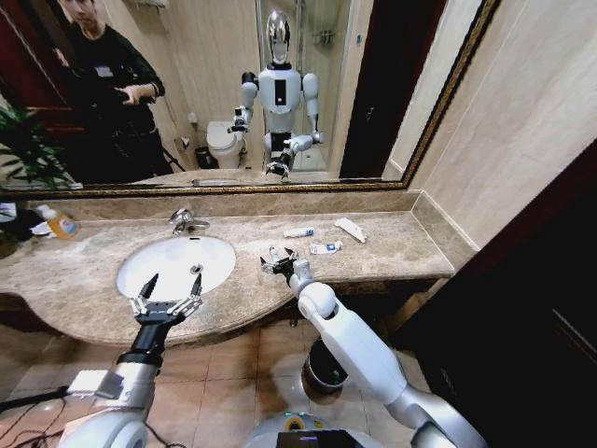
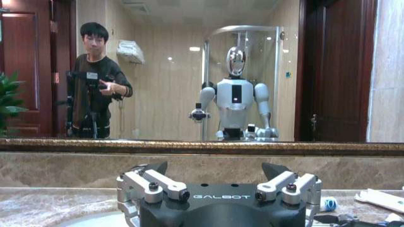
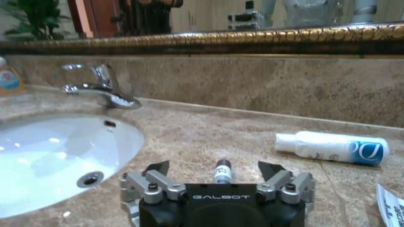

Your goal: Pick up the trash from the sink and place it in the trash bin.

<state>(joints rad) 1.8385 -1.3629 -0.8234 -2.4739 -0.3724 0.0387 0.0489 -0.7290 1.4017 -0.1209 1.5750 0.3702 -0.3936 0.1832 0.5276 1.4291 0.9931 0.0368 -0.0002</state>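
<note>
Pickup step on the countertop (image 1: 392, 257), not in the sink (image 1: 177, 264): your right gripper (image 3: 213, 171) is lined up on a small white tube (image 3: 222, 171).

The basin looks empty; the trash lies right of it. Right jaws stand wide, the tube between them, nothing held; I judge you must lower and close. Left gripper (image 1: 168, 290) hovers open over the sink's front edge. The blue-and-white tube (image 3: 332, 147) and packet (image 1: 326, 247) lie near. The bin (image 1: 326, 367) waits on the floor below the counter edge, under your right arm.
</note>
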